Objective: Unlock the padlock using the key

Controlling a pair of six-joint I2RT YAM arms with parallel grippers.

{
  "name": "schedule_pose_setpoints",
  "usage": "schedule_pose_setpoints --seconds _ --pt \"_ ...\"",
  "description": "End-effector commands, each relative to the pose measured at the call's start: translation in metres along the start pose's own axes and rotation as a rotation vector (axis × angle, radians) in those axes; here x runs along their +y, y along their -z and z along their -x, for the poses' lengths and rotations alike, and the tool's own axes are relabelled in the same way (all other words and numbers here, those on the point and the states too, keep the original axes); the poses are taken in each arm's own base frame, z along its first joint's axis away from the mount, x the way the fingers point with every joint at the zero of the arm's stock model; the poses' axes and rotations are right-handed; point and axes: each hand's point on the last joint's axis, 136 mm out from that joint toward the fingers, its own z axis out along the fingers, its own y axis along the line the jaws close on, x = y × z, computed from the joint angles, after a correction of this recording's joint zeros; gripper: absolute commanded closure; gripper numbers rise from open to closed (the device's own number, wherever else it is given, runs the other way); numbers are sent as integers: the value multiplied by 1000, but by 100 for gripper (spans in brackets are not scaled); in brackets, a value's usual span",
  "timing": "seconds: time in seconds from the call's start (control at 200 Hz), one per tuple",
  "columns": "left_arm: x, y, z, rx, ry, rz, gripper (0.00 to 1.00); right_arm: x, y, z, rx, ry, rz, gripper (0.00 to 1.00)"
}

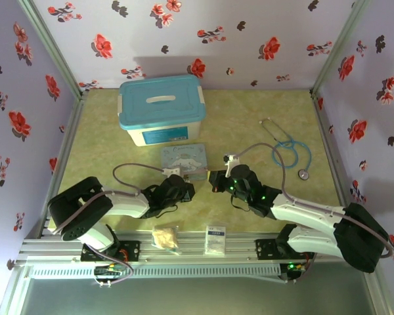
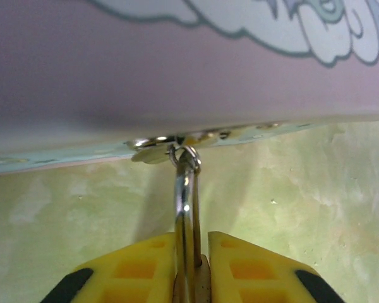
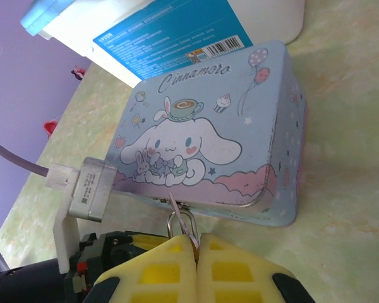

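The padlock (image 2: 187, 202), hanging from the latch of the cartoon tin (image 3: 196, 126), is clamped by the left gripper (image 2: 191, 245). A sliver, likely the key (image 3: 192, 235), is pinched in the right gripper (image 3: 197, 247); keyhole alignment is needed next.

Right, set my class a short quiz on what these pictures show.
1. True or false: the padlock is hooked to the tin.
2. The left gripper is: A shut on the padlock; B wide open, holding nothing.
3. Fill in: seen from above, the stethoscope lies on the robot's ____ side of the tin.
Key: 1 true; 2 A; 3 right.
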Motion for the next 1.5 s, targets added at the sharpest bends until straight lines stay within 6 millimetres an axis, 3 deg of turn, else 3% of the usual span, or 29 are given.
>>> schedule_pose_setpoints --seconds 0.0,0.49,1.03,1.495 --pt "-9 0 5 -17 -8 -12 86 -11 -4 -22 62 -42 -20 100" --pt "-37 30 47 -183 110 -123 95 0 -7 -72 225 -390 142 100" --pt "-38 33 52 -243 260 -213 98 12 -26 -81 239 -587 230 100" --pt "-37 29 51 -268 370 -298 100 14 -28 -86 255 -616 259 100"
